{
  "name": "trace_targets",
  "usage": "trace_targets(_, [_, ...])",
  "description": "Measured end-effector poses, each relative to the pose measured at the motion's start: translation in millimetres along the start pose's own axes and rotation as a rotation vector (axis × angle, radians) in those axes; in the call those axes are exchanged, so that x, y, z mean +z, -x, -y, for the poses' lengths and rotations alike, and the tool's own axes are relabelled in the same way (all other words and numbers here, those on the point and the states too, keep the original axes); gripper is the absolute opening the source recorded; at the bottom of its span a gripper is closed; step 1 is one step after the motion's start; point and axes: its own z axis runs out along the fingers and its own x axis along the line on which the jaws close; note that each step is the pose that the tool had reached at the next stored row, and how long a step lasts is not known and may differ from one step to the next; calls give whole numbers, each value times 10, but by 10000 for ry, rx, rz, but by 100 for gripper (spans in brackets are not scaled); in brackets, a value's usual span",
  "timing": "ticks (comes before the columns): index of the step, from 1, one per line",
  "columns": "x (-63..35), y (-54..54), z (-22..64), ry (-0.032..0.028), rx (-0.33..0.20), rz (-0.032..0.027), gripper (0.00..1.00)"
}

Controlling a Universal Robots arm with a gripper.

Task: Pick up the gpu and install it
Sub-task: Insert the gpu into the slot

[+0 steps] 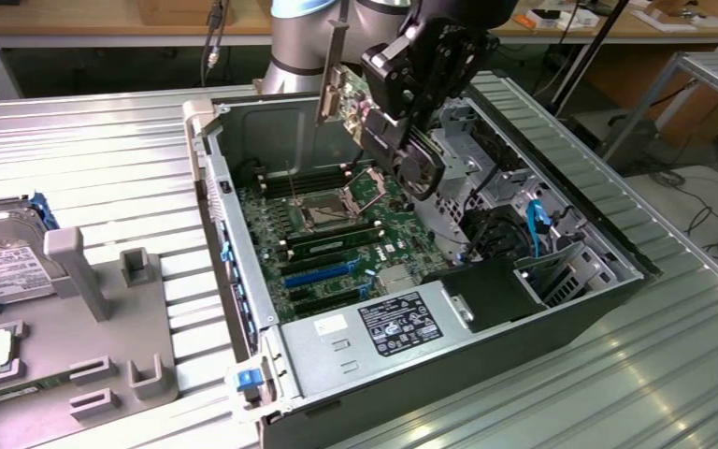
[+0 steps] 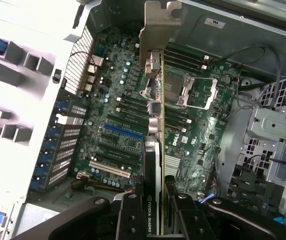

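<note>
The gpu [image 2: 154,150] clamped in gripper [image 2: 156,220]; above motherboard [image 2: 118,125] of open case [image 1: 559,327]

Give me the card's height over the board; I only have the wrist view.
Observer: In the exterior view the gpu hangs in the gripper above the rim of the open case, clear of the motherboard.
Operator: Report what lies outside the case.
Observer: A hard drive with a white label lies on the grey fixture at the exterior view's left.
Operator: Describe the case's near end.
Observer: The power supply, label facing up, sits in the end of the case nearest the exterior camera.
</note>
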Motion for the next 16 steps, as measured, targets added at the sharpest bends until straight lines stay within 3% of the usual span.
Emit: trace_targets(16, [2, 0, 0, 18, -880, -75, 27])
